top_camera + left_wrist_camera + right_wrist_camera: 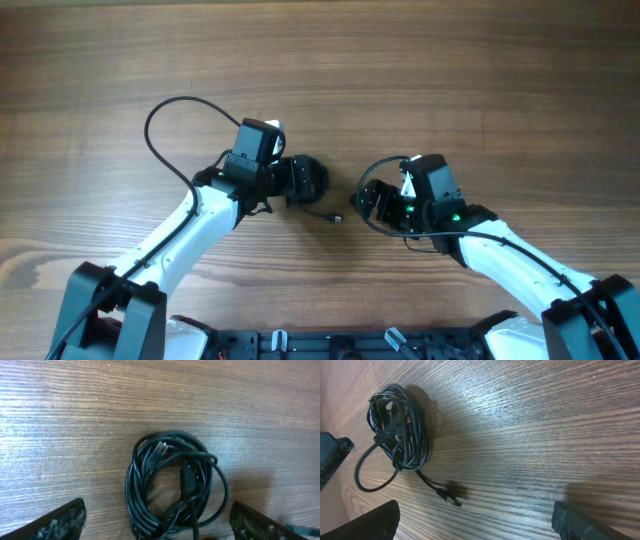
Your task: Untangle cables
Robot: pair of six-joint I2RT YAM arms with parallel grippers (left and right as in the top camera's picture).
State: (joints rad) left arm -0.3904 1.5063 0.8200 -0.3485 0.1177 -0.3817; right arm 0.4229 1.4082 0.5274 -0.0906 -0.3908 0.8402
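Note:
The cables (170,485) lie as one small black coiled bundle on the wooden table, with a plug showing inside the coil. My left gripper (157,529) is open, its fingers (56,521) standing wide on either side of the bundle's near part. In the overhead view the left gripper (300,182) covers most of the bundle. One loose plug end (337,218) trails out toward the right arm. The right wrist view shows the bundle (400,425) at far left and that plug end (451,497) nearer. My right gripper (470,525) is open over bare wood with nothing between its fingers.
A thicker black wire (165,125) attached to the left arm loops out over the table's far left. A similar wire (372,190) curls beside the right gripper (375,200). Plain wooden table (480,70) lies all around.

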